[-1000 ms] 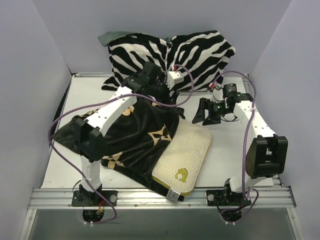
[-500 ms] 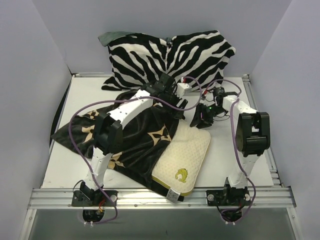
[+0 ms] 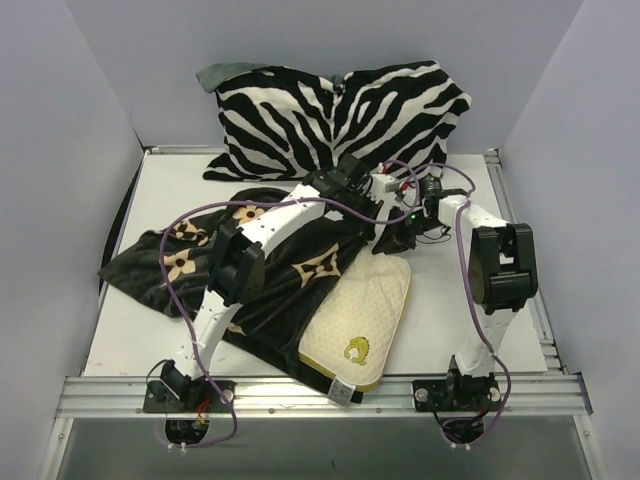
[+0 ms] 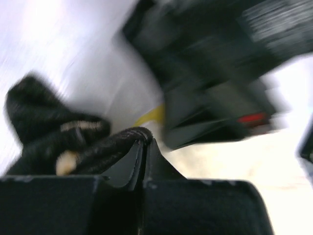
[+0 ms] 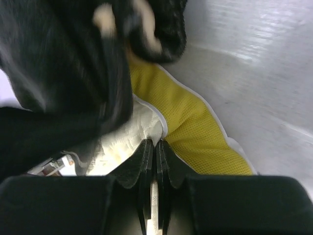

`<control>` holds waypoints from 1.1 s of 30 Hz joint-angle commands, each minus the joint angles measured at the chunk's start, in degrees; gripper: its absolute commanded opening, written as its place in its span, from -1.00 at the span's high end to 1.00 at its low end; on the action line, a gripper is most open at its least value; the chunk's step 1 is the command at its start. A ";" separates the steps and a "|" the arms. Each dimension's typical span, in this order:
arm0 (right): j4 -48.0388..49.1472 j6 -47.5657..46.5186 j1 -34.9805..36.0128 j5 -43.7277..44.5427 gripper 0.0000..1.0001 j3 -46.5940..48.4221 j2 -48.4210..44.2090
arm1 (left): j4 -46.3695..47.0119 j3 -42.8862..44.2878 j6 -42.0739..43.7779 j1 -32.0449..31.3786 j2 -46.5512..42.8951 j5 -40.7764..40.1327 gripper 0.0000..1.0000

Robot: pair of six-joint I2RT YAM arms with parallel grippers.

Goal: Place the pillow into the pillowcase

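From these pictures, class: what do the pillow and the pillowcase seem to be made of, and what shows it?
The pillow: probably padded cream fabric, matte, dimpled; its yellow edge band looks like mesh, open weave showing in the right wrist view. The pillowcase: likely velvety black cloth with tan motifs, draping in soft folds.

We see the L gripper [image 4: 145, 143] has swung right w/ the pillowcase [image 3: 280, 250] edge, ending just beside the R gripper [image 5: 155, 145]. R gripper moved in & pinched the far edge of the pillow [image 3: 365, 310]; it's now further left, more covered.
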 commanded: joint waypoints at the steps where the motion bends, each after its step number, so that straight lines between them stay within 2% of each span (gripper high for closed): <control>1: 1.98 4.26 2.16 -5.51 1.00 -1.53 -1.31 | 8.26 4.30 -1.19 -3.26 -5.36 14.07 1.00; 3: 3.47 5.76 2.42 -5.86 1.00 -2.32 -2.02 | 11.68 0.44 -3.64 -3.53 -8.87 16.99 1.00; 5: 4.00 6.20 2.42 -6.13 1.00 -3.37 -3.07 | 11.88 -2.81 -3.83 -2.57 -10.99 17.71 0.87; 7: 4.44 6.81 2.16 -6.65 1.00 -4.34 -4.13 | 11.96 -9.75 -3.13 -0.99 -15.03 16.83 0.42; 9: 4.79 6.82 2.24 -7.45 1.00 -5.13 -5.09 | 11.70 -16.50 -0.16 2.33 -19.23 16.74 0.06; 10: 4.97 6.47 2.24 -8.14 1.00 -5.48 -6.32 | 11.18 -17.85 1.60 3.40 -20.57 16.74 -0.36; 11: 4.62 5.60 2.33 -9.20 1.00 -6.27 -7.11 | 10.30 -18.82 4.06 4.46 -21.71 17.26 -0.61; 12: 4.18 5.07 2.16 -9.29 0.86 -6.71 -7.90 | 7.42 -19.35 11.04 5.51 -23.81 17.35 -0.86; 13: 3.13 3.58 1.46 -9.38 0.74 -7.41 -9.83 | 5.31 -19.01 15.64 5.52 -24.70 17.79 -0.95; 14: 2.60 2.70 0.67 -9.29 0.63 -7.59 -10.80 | 0.59 -18.48 20.21 5.35 -25.49 18.14 -0.95; 15: 2.16 2.08 -0.21 -8.95 0.36 -7.77 -11.77 | -1.29 -18.04 27.91 4.48 -26.81 18.40 -0.95; 17: 0.76 0.24 -3.37 -7.81 0.07 -7.68 -13.79 | -4.02 -17.68 33.85 3.16 -27.43 19.28 -0.95; 18: 0.14 -0.30 -4.42 -6.32 -0.15 -6.55 -14.06 | -5.42 -17.77 37.62 2.02 -27.00 18.76 -0.95; 21: -1.44 -2.40 -6.54 -4.12 -0.41 -3.66 -13.63 | -9.02 -16.11 45.87 -2.81 -22.98 14.48 -0.95; 24: -2.15 -3.29 -6.72 -0.87 -0.53 -2.15 -12.40 | -10.80 -13.38 51.44 -5.99 -17.97 11.21 -0.95; 29: -2.24 -4.60 -8.21 2.22 -0.66 -0.13 -9.85 | -12.64 -6.18 55.15 -6.08 -8.99 8.83 -0.95; 30: -2.24 -4.96 -8.13 2.48 -0.75 0.14 -9.32 | -12.82 -4.95 55.84 -6.08 -6.54 8.65 -0.95; 33: -2.33 -5.84 -8.04 3.80 -0.78 1.72 -6.78 | -13.86 -5.02 58.47 -6.60 -2.67 7.07 -0.95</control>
